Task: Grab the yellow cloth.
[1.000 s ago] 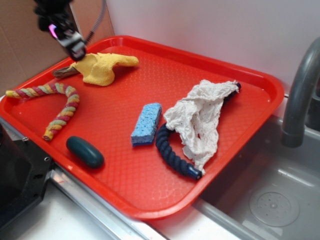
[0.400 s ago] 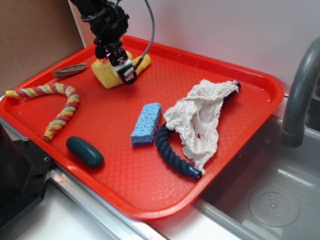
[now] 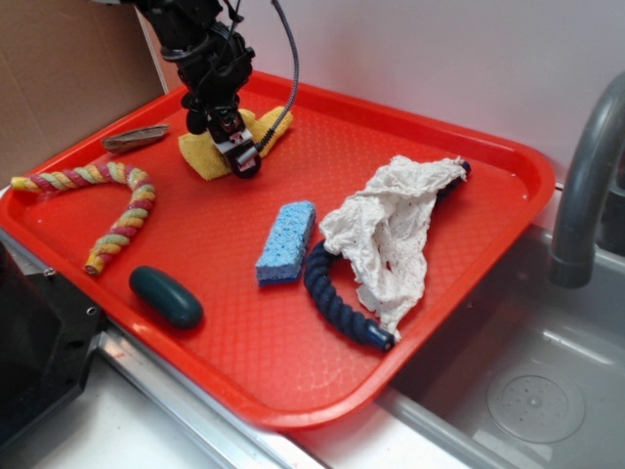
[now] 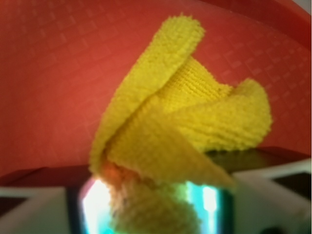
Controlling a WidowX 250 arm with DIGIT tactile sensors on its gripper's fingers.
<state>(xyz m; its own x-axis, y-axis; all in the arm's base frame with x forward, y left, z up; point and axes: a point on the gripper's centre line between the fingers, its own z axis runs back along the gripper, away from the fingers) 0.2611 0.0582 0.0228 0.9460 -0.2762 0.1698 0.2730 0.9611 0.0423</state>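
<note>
red tray (image 3: 469, 254) carries the clutter; the gripper (image 3: 227, 137) sits down on the yellow cloth (image 4: 185, 117), jaws pinching its bunched folds for lifting.

You will find no writing, label, brand, number or sign to read in either view, whether on the red plastic tray (image 3: 469, 244) or on the things lying on it.

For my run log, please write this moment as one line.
phase: grasping | gripper: down on yellow cloth, fingers around its folds | closure: unclear | place: far left of red tray
</note>
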